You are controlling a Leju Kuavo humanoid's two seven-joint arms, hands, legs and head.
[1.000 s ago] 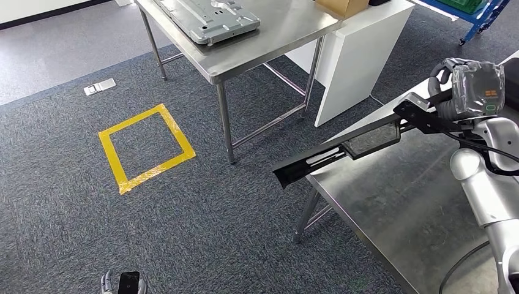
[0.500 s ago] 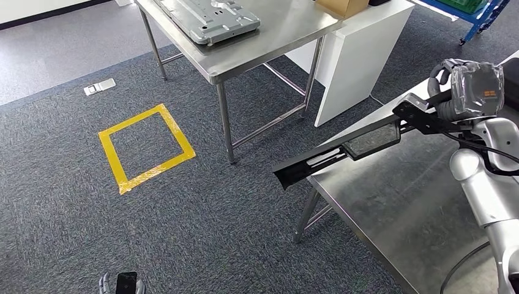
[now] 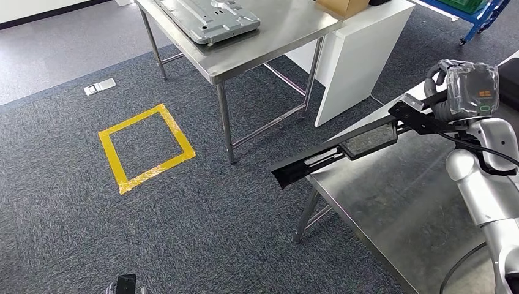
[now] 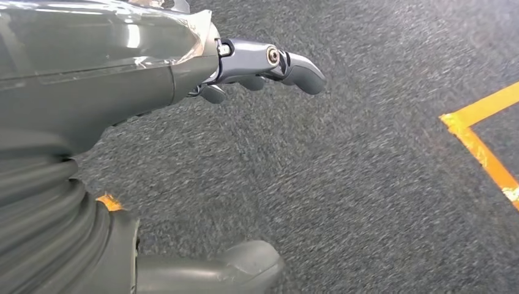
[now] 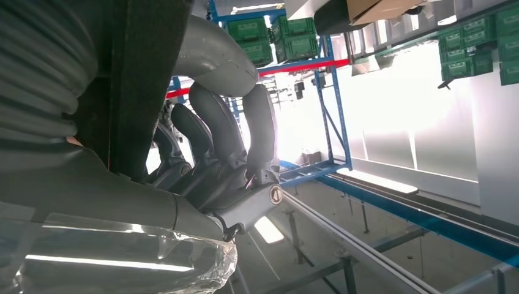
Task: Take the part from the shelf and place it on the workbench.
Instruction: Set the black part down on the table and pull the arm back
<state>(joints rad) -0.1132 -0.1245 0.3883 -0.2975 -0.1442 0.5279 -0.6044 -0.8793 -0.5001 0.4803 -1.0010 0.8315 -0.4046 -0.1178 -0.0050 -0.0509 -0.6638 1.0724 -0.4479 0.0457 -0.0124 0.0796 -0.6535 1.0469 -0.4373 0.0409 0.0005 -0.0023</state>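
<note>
You're looking at the right hand (image 3: 456,86) gripping the part (image 3: 343,146), a long black bracket-like piece w/ a clear window section near its middle. The hand is holding it at one end, up near the far edge of the workbench (image 3: 398,202). The part is tilting down and away from the hand, crossing over the bench's corner, w/ its free end sticking out past the bench edge above the carpet (image 3: 202,214). You can't tell if the part is touching the bench top or hanging just over it. In the right wrist view the fingers (image 5: 220,131) are curling round the dark bar of the part (image 5: 147,79), w/ blue racking (image 5: 343,168) and green bins (image 5: 294,37) showing behind.

Your left hand (image 4: 257,67) is hanging low over the carpet, fingers loosely extended, thumb apart, holding nothing.

Also in the head view: a yellow tape square (image 3: 147,147) on the carpet, a second steel table (image 3: 257,43) beyond it carrying a grey metal plate (image 3: 208,18), and a white cabinet (image 3: 361,55) just beside that table.
</note>
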